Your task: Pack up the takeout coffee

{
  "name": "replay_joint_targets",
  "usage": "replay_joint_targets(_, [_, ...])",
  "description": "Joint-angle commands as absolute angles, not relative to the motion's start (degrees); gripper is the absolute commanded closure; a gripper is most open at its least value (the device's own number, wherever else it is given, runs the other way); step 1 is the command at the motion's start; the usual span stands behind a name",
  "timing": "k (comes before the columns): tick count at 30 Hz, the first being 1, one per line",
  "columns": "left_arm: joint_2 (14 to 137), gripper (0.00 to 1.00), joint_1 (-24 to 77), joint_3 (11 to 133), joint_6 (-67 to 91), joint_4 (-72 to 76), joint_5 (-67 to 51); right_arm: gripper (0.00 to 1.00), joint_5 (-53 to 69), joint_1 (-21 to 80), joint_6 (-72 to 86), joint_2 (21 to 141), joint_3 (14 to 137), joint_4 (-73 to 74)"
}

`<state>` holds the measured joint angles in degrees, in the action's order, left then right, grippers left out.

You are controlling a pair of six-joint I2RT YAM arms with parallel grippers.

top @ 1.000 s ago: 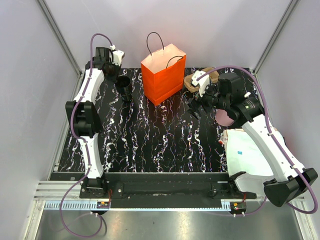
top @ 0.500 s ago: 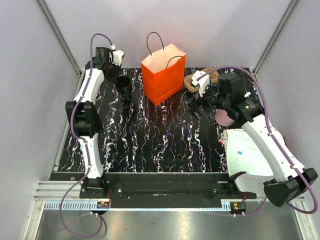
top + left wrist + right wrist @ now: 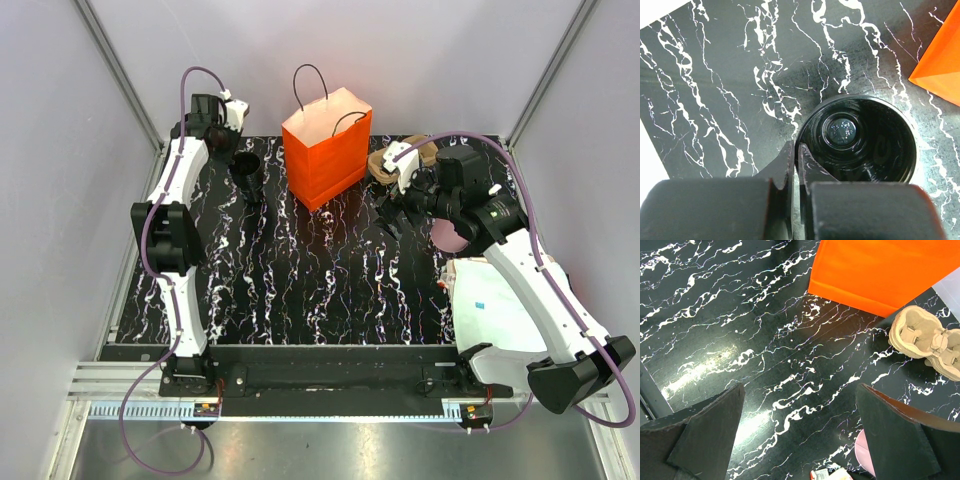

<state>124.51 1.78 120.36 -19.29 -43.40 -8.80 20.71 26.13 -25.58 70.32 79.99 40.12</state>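
The left arm (image 3: 183, 168) and right arm (image 3: 530, 278) are glossy white shells broken by chunky black joint housings. A thin purple cable (image 3: 205, 69) loops off each, and the fingers (image 3: 705, 435) are matte black.

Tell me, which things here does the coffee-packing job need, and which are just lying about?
For the job:
black coffee cup
orange paper bag

Just lying about:
brown pulp cup tray
pink cup
white paper item

Fingers (image 3: 781, 167) closed on black cup (image 3: 860, 142) near rim.
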Motion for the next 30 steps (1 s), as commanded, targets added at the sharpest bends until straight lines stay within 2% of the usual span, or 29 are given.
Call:
replay_joint_targets(1, [121.8, 1.00, 1.4, 121.7, -19.2, -42.0, -9.1, 0.02, 22.1, 26.5, -25.0, 68.8, 79.9, 38.5])
replay_joint_targets(23, [123.4, 1.00, 0.8, 127.7, -17.6, -43.2, -7.0, 0.02, 22.5, 26.4, -25.0, 69.6, 80.7, 39.2])
replay_joint_targets(30, [122.8, 1.00, -2.1, 131.6, -13.5, -43.0, -11.4, 0.02, 22.5, 26.4, -25.1, 70.4, 81.6, 39.5])
